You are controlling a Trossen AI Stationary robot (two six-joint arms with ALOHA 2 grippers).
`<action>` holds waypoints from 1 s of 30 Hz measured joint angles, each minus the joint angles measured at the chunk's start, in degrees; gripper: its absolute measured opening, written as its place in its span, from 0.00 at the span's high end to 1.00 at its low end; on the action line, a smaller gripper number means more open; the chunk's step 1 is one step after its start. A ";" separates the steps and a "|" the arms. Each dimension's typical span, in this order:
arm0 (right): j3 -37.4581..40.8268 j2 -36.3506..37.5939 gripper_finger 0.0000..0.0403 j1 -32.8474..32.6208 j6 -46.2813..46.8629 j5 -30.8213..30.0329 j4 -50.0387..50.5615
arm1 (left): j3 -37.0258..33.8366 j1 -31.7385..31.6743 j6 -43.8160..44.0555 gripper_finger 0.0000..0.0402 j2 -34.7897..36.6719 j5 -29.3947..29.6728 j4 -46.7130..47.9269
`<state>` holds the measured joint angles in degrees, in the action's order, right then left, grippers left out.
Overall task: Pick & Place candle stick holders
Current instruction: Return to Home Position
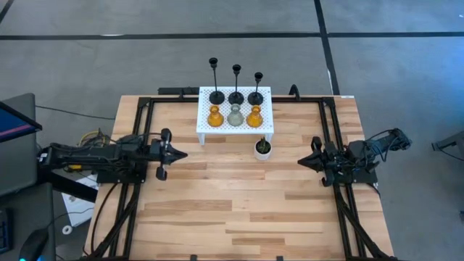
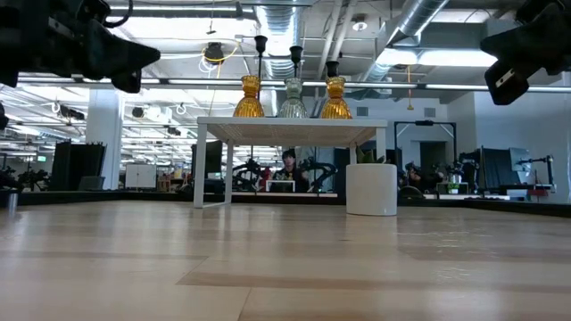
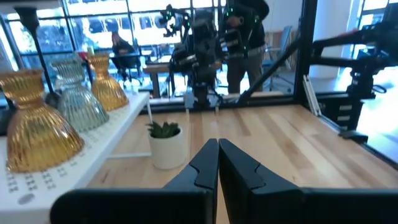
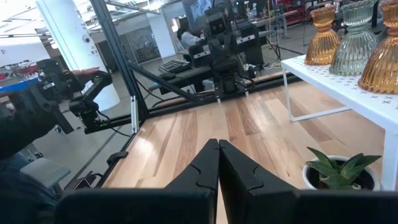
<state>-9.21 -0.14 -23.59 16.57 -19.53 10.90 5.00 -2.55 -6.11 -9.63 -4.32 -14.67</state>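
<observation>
Three black thin-stemmed candle stick holders (image 1: 236, 85) stand by their round bases along the far side of a white perforated stand (image 1: 206, 125). In front of them sit two amber glass holders (image 1: 214, 116) (image 1: 254, 117) with a pale grey one (image 1: 235, 115) between. My left gripper (image 1: 181, 154) is shut above the table's left side and points toward the right. My right gripper (image 1: 301, 162) is shut above the right side and points left. Neither touches anything.
A small white pot with a green plant (image 1: 262, 149) stands on the table just in front of the stand's right end. The wooden table (image 1: 232, 210) spreads wide between and in front of the arms. A black frame runs along its edges.
</observation>
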 joint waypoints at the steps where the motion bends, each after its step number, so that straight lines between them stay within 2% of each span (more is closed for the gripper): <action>1: 0.00 -0.01 1.00 0.00 0.00 0.00 0.00 | -0.03 0.00 0.00 0.97 0.70 0.00 0.03; 13: 0.00 0.00 1.00 0.00 -0.01 0.00 0.00 | -0.03 0.00 0.00 0.97 9.56 -0.02 0.01; 24: 0.00 0.00 1.00 0.00 0.00 -0.02 0.13 | -0.94 0.02 0.00 0.97 9.66 0.00 -1.32; 30: 0.00 0.00 1.00 0.00 -0.01 -0.02 0.22 | -3.96 0.00 0.00 0.97 9.62 0.00 -2.03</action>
<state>-9.21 -0.14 -23.59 16.56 -19.55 11.11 1.04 -2.55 -6.11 -0.01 -4.32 -16.70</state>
